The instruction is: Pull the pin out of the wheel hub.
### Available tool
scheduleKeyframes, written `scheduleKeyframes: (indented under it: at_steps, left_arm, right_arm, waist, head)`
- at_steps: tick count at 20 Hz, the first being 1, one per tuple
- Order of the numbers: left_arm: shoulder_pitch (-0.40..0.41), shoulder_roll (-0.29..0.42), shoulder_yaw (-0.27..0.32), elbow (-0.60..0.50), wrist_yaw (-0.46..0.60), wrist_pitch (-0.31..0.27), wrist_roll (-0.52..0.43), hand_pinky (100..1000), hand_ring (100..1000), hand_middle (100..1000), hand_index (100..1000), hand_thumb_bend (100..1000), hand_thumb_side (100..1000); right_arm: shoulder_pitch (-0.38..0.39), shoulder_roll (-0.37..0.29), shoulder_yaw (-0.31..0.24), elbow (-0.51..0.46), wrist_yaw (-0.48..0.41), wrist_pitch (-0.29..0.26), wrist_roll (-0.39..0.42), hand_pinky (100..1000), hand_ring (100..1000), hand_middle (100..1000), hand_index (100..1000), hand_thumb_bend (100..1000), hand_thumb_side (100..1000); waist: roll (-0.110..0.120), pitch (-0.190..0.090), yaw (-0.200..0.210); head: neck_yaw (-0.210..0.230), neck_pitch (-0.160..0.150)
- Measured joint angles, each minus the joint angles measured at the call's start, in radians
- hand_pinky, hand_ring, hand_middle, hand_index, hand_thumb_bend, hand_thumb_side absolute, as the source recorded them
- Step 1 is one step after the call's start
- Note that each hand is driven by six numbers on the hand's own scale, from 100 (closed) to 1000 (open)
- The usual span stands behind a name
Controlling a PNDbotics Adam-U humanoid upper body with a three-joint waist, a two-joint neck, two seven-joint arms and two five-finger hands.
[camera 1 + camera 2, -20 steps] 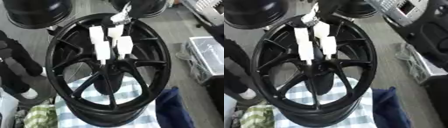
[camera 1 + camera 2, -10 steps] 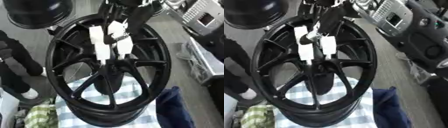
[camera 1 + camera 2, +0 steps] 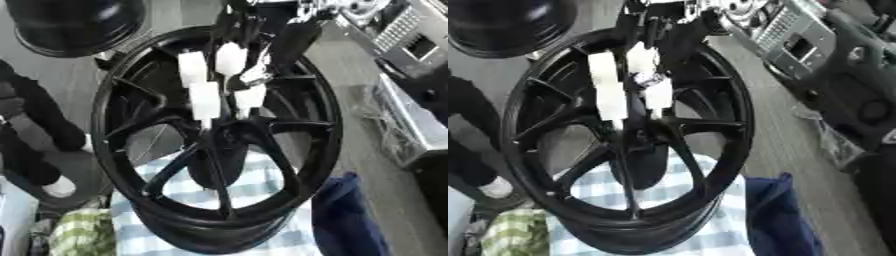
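Right hand (image 3: 262, 30) reaches down from the top edge over the upper rim of the black wheel hub (image 3: 114, 150); whether its fingers are apart or closed cannot be told (dark against dark). White pins (image 3: 204, 99) stand clustered just above the hub centre. Hub rests on a blue-checked cloth (image 3: 262, 180).

The right hand (image 3: 241, 75) is black, its fingers close to the oblong white pins (image 3: 203, 99). A silver metal part glints between the pins near the thumb side. Above the hand, the black forearm carries silver joint hardware at the wrist (image 3: 306, 7).
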State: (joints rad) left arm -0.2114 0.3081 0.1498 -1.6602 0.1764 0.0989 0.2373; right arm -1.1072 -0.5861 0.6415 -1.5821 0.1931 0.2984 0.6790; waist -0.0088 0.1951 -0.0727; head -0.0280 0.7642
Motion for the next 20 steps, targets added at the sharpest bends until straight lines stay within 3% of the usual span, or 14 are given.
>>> scheduleKeyframes:
  at_steps: [20]
  left_arm:
    - [0.0,-0.001,0.0,0.0,0.0,0.001,-0.006,743,650,625,649,160,639]
  right_arm:
    - [0.054,-0.034,0.0,0.031,0.06,-0.056,0.023,783,674,681,774,482,254]
  waist:
    - [0.005,0.012,0.005]
  head:
    - [0.0,0.0]
